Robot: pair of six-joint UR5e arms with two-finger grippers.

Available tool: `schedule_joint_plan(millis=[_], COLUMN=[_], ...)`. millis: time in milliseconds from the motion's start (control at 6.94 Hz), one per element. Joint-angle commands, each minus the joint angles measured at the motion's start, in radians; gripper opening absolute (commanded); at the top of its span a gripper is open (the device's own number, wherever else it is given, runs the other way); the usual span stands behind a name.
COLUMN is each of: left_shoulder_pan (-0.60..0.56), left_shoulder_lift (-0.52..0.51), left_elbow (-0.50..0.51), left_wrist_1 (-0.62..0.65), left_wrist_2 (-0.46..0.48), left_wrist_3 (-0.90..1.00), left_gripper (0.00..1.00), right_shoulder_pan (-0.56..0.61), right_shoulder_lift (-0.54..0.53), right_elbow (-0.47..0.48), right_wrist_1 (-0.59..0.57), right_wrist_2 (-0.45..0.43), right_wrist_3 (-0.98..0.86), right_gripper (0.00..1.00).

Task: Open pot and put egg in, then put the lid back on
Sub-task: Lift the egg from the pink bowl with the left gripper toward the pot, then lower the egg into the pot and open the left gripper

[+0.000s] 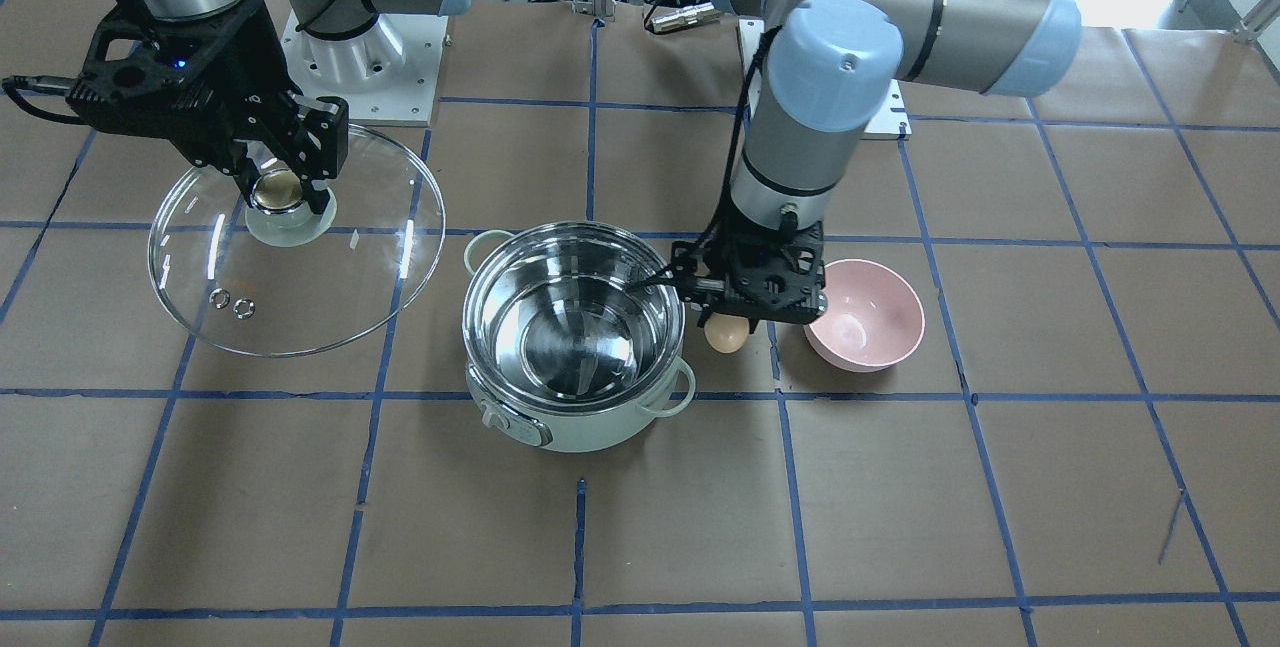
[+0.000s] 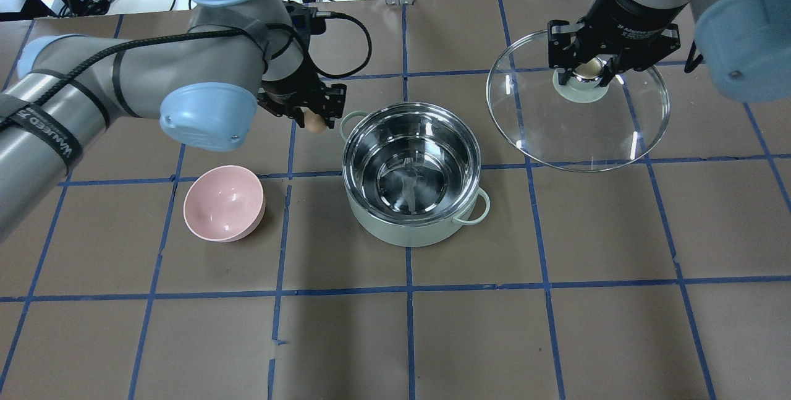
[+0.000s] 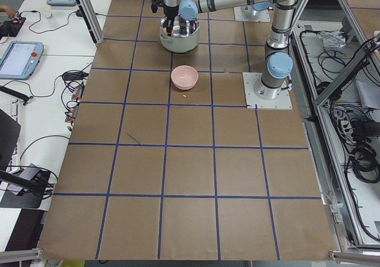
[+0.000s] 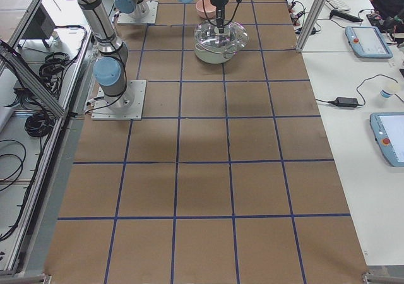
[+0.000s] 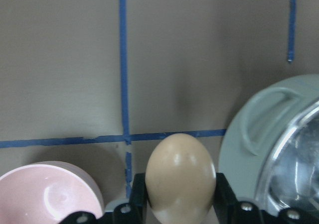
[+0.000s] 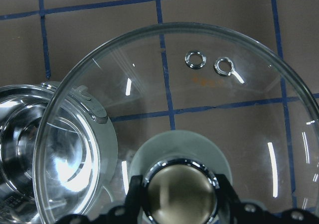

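side views sit too far off: egg and finger state are unreadable there. the left wrist view cuts off the left gripper [image 2: 314, 117] at its bottom edge, showing only the tips of its fingers [image 5: 138, 195], and the egg's lower end is hidden between them. egg [image 5: 180, 176]: tan-brown, smooth oval, upright, clamped from both sides, between pink bowl [image 2: 224, 203] and pot [image 2: 395, 234], just beside the pot's rim. pot is open, steel interior shiny. right gripper [image 1: 283, 189] is closed on the knob [image 6: 180, 194]. lid [image 1: 320, 277] is clear glass, off to the pot's side.

pot [image 5: 238, 157] cropped rt, bowl [image 5: 45, 194] cropped btm
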Motion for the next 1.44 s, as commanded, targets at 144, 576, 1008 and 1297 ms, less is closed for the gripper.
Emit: schedule_joint_plan(millis=[144, 576, 1008, 1297], left_shoulder_pan=[-0.113, -0.151, -0.149, -0.149], left_shoulder_lift=[-0.043, -0.121, -0.129, -0.129], left_elbow=[-0.014, -0.016, -0.019, -0.021], left_wrist_1=[0.022, 0.115, 0.124, 0.124], left_wrist_2=[0.009, 0.014, 0.034, 0.051], left_wrist_3=[-0.025, -0.029, -0.024, -0.022], left_gripper=[0.13, 0.14, 0.35, 0.76], right_shoulder_pan=[0.003, 0.003, 0.003, 0.003], right_shoulder_lift=[0.000, 0.000, -0.002, -0.008], right_elbow=[0.002, 0.002, 0.011, 0.016], right_wrist_1=[0.003, 0.003, 0.003, 0.003], right_wrist_2=[0.004, 0.003, 0.004, 0.004], right_wrist_3=[0.000, 0.002, 0.005, 0.007], right_gripper=[0.30, 0.30, 0.30, 0.31])
